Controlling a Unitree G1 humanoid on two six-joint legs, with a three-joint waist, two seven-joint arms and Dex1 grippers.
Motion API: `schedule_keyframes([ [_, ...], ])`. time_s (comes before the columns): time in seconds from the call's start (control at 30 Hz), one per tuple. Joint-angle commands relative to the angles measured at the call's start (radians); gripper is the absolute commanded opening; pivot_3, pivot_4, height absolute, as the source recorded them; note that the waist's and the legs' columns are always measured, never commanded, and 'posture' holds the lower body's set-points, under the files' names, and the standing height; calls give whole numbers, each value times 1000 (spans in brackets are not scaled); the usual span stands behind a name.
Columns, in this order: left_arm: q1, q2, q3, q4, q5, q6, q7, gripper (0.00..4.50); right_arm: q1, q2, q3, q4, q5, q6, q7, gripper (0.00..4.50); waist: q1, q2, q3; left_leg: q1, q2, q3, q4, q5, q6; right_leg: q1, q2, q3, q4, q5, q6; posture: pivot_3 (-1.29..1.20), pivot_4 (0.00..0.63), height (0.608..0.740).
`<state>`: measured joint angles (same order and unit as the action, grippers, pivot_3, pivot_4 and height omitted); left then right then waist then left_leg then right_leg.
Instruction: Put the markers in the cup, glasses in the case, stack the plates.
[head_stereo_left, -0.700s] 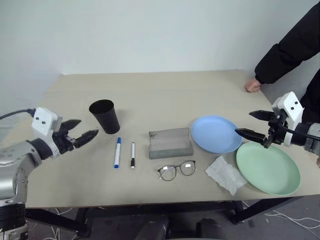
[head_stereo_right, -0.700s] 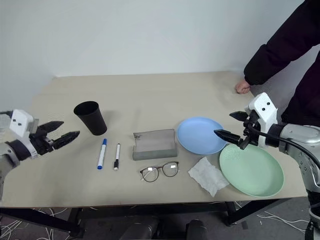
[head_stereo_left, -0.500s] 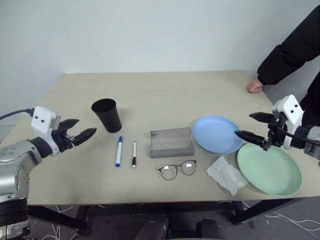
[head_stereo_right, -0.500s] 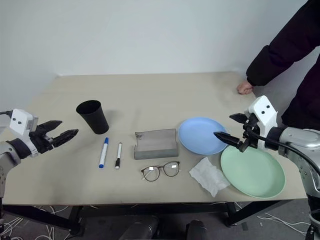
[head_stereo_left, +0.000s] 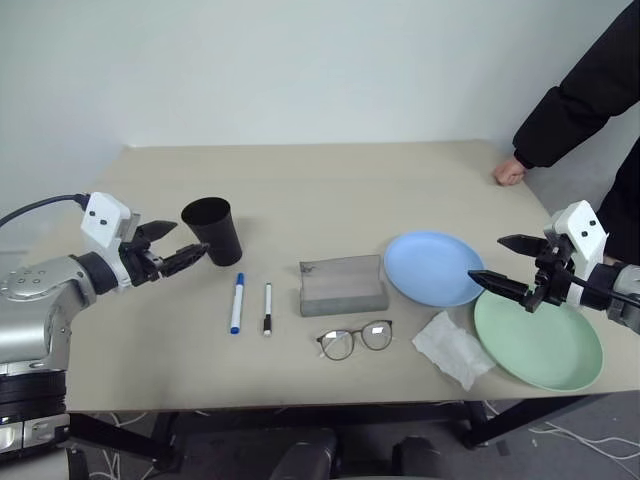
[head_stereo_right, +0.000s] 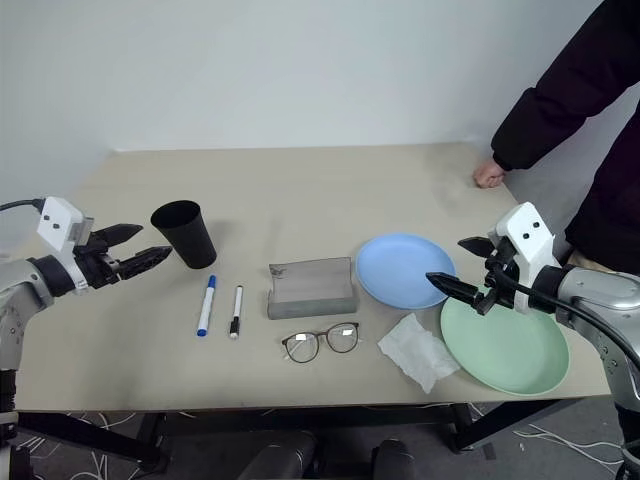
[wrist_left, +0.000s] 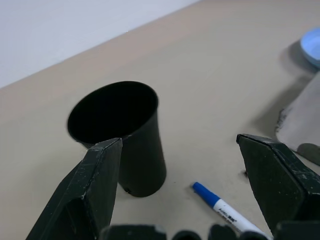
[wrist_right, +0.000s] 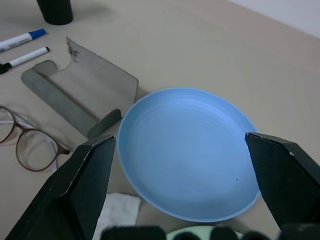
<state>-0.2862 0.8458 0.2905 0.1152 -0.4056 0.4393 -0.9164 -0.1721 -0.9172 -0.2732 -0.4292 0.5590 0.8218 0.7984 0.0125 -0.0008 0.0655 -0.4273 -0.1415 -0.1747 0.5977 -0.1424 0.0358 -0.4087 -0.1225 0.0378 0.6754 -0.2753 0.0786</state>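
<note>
Print runs along the blue-capped marker (wrist_left: 226, 211) but is too small to read. It lies beside the black-capped marker (head_stereo_left: 266, 308), near the upright cup (head_stereo_left: 211, 231). The left gripper (head_stereo_left: 178, 246) is spread wide beside the cup; the right gripper (head_stereo_left: 505, 264), also spread, hovers between the blue plate (head_stereo_left: 432, 268) and the green plate (head_stereo_left: 539, 338). The glasses (head_stereo_left: 354, 339) lie before the open case (head_stereo_left: 342, 286).

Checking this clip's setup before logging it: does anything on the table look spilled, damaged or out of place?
Nothing is spilled or broken. The one stray item is a crumpled white tissue lying between the glasses and the green plate. The cup stands upright, and the case lies open.
</note>
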Motion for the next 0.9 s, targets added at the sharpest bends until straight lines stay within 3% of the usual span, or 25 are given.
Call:
schedule_keyframes([
  [0.03, -18, -6, -9, -37, 2, -27, 0, 3874, 3, -23, -52, -13, 7, -12, 7, 4500, 1, -2, 0, 0, 0, 0, 0, 0, 0, 0, 0, -1, 0, 0, 0, 0, 0, 727],
  [0.37, 1, -38, -75, -140, -6, -28, -36, 3874, 34, 20, 42, -49, -37, 41, -101, 4500, 0, -2, 0, 0, 0, 0, 0, 0, 0, 0, 0, 0, 0, 0, 0, 0, 0, 727],
  [0.9, -50, -44, -98, -255, -118, -2, -183, 3874, 30, 111, 220, -167, -100, 418, -394, 4500, 0, -2, 0, 0, 1, 0, 1, 0, 0, 0, 1, 0, 0, 2, 0, 0, 0, 727],
])
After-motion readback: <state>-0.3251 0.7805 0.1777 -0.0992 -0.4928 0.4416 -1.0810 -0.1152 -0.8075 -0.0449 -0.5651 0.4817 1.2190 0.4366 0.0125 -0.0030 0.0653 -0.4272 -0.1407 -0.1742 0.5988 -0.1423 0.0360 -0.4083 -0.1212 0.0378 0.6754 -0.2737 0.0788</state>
